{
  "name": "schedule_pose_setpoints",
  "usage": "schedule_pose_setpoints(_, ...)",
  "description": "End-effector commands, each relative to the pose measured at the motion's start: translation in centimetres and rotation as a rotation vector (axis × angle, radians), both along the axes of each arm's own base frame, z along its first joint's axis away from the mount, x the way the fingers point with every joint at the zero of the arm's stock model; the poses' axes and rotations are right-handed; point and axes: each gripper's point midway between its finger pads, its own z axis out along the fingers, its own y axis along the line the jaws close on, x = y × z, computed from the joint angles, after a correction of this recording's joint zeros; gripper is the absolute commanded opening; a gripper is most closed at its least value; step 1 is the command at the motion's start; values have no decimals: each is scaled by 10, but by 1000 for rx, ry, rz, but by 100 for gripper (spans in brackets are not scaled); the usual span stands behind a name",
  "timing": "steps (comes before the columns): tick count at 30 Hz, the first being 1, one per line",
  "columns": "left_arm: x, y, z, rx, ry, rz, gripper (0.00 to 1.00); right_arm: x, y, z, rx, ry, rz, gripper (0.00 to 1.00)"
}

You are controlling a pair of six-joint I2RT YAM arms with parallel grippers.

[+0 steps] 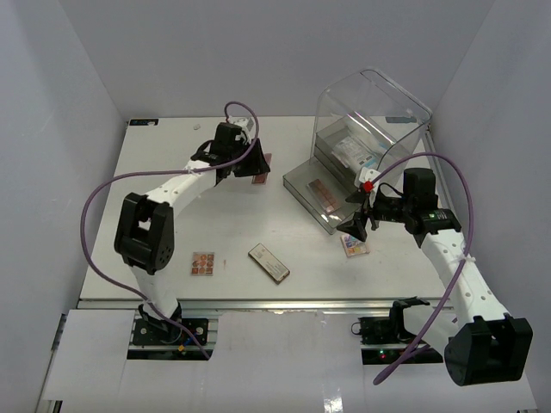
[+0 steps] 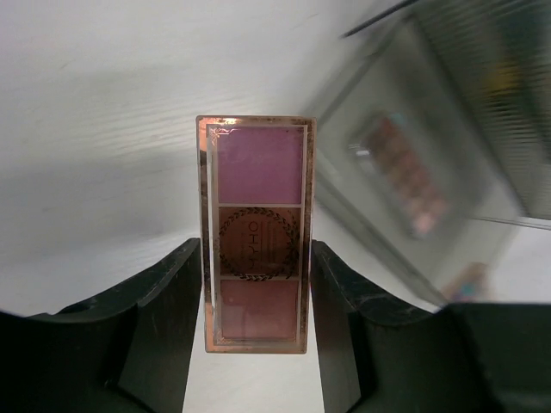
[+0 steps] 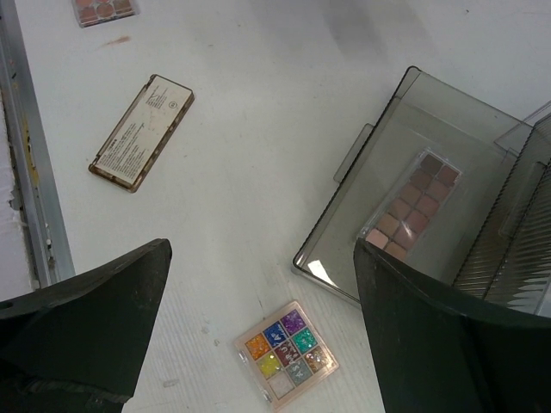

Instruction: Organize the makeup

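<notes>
Robotics lab cell, plain white walls point(image 1: 52, 129), white table point(image 1: 310, 275), aluminium rail point(image 1: 258, 304), purple-cabled left arm point(image 1: 142, 228), right arm point(image 1: 456, 267)

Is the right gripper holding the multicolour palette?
No, the right gripper is wide open, and the multicolour palette lies flat on the table below, clear of both fingers.
</notes>
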Motion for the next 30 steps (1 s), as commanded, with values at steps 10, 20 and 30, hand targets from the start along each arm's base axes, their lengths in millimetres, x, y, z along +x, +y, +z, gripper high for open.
schedule_pose_setpoints(10, -26, -128, 83, -519, -8, -129, 28, 4, -7, 12, 39, -47, -11, 93)
schedule_pose_setpoints(20, -9, -176, 55, -528, 54, -143, 58, 6, -15, 15, 51, -52, -35, 93)
schedule_pose_setpoints(30, -2, -180, 59, -513, 28, -158, 72, 8, -18, 12, 51, -45, -44, 93)
